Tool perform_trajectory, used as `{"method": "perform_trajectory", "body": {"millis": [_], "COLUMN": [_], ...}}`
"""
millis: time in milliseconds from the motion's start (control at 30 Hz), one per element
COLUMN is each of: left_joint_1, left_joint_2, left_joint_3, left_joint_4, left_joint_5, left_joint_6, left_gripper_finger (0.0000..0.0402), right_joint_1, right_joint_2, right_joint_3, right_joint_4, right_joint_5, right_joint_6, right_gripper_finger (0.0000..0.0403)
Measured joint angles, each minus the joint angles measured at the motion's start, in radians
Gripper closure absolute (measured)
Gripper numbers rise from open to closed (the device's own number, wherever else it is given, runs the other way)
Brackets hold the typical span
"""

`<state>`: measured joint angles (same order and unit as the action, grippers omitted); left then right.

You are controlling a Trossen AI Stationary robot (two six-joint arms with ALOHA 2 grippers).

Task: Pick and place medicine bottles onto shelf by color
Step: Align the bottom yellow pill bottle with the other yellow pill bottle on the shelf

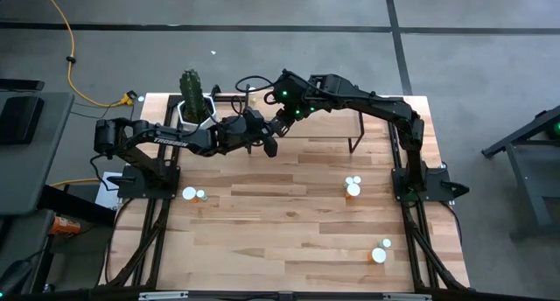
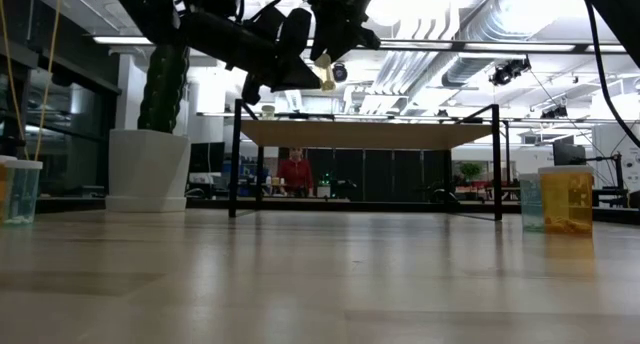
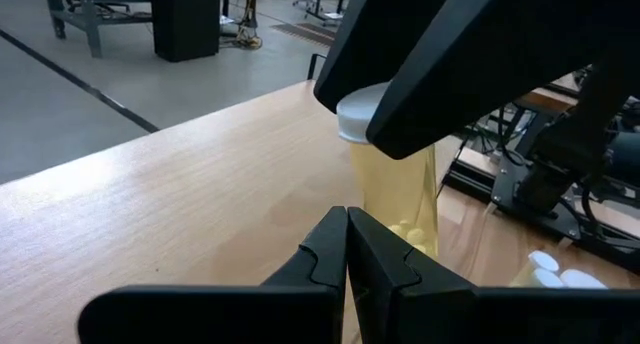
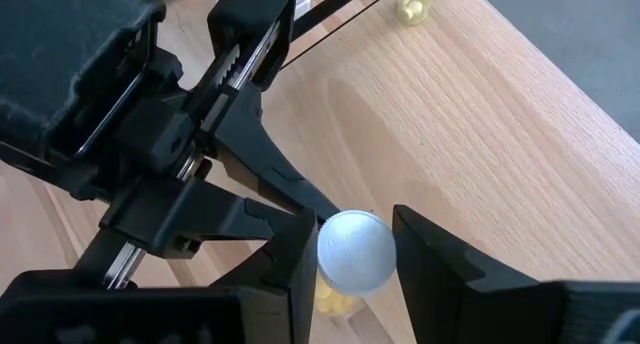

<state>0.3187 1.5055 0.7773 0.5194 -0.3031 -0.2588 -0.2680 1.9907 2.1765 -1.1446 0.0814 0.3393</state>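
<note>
Yellowish bottle (image 4: 352, 259) clamped between right hand (image 4: 355, 246) fingers, above shelf (image 4: 470, 94).

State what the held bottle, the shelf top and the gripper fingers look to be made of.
Bottle: probably clear yellowish plastic, since pills show through it; its cap looks matte white plastic.
Shelf: light wood with visible grain and a smooth finish.
Right gripper fingers: matte black, likely plastic, though metal cannot be ruled out.

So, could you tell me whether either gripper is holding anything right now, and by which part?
The right gripper holds a yellowish medicine bottle by its white cap, above the shelf. The left gripper is shut and empty.
</note>
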Motion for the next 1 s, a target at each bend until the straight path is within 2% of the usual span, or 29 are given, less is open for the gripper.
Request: {"method": "perform_trajectory", "body": {"millis": [167, 233, 433, 600, 767, 900, 1000], "left_joint_1": [0.001, 0.007, 0.053, 0.077, 0.048, -0.002, -0.045], "left_joint_2": [0.000, -0.003, -0.098, -0.247, -0.424, -0.566, -0.657], "left_joint_3": [0.000, 0.000, -0.001, -0.001, -0.001, 0.000, 0.000], "left_joint_4": [0.000, -0.005, -0.174, -0.306, -0.368, -0.396, -0.396], "left_joint_5": [-0.006, -0.034, -0.058, -0.047, -0.041, -0.040, -0.040], "left_joint_6": [0.055, 0.086, 0.127, 0.169, 0.184, 0.184, 0.184], "left_gripper_finger": [0.0401, 0.0401, 0.0402, 0.0401, 0.0401, 0.0401, 0.0401], "right_joint_1": [0.000, 0.000, -0.017, -0.033, -0.055, -0.080, -0.091], "right_joint_2": [0.000, 0.000, 0.000, 0.000, 0.000, 0.009, 0.037], "right_joint_3": [0.000, 0.000, 0.000, 0.000, 0.000, 0.001, 0.001], "right_joint_4": [0.000, 0.000, -0.003, 0.029, 0.172, 0.341, 0.410], "right_joint_5": [0.005, 0.038, 0.087, 0.101, 0.090, -0.003, -0.016], "right_joint_6": [-0.005, -0.005, -0.053, -0.195, -0.295, -0.311, -0.277], "right_gripper_finger": [0.0299, 0.0299, 0.0299, 0.0299, 0.0299, 0.0299, 0.0299]}}
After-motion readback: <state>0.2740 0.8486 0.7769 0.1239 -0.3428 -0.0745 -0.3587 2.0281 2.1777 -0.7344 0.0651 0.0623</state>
